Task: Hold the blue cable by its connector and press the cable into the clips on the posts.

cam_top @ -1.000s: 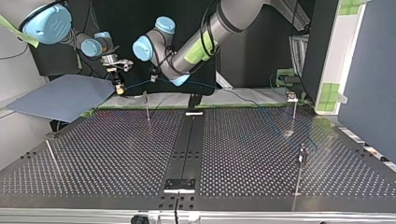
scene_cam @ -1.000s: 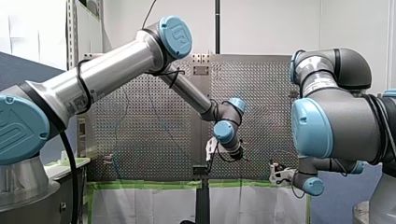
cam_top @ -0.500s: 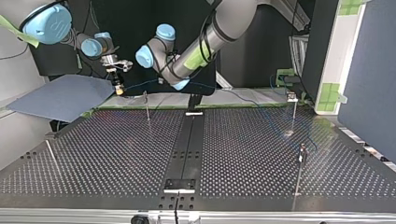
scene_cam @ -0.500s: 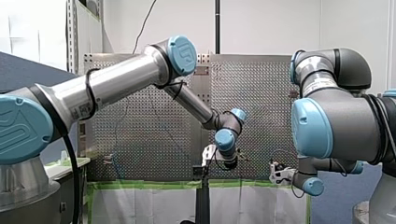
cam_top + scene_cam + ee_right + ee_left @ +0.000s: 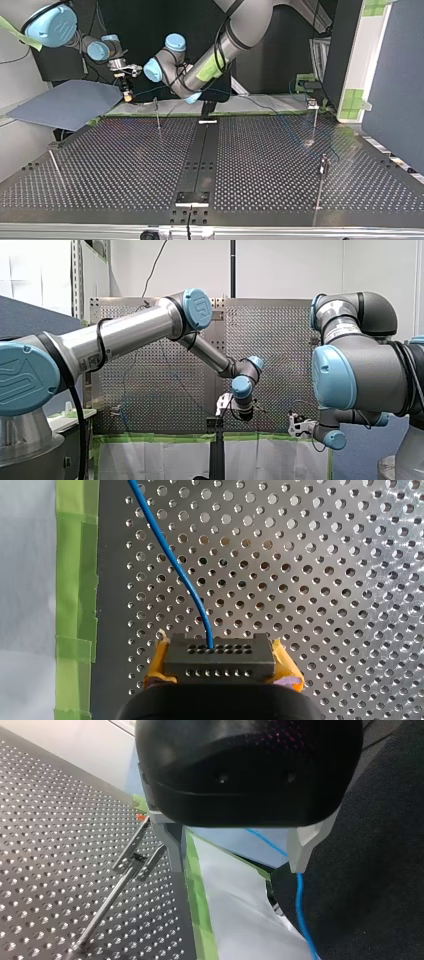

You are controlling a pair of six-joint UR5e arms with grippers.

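Two yellow pads (image 5: 159,656) of my right tool (image 5: 220,652) pinch the black, hole-dotted rectangular connector (image 5: 220,664) above the perforated metal surface (image 5: 325,570), near its edge lined with green tape (image 5: 75,580). The thin blue cable (image 5: 175,565) curves away. My left tool (image 5: 240,852) has its pale fingers (image 5: 175,845) spread, with the cable beside one.

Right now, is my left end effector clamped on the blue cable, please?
No, the left wrist view shows my left end effector open, its fingers wide apart and the blue cable unclamped.
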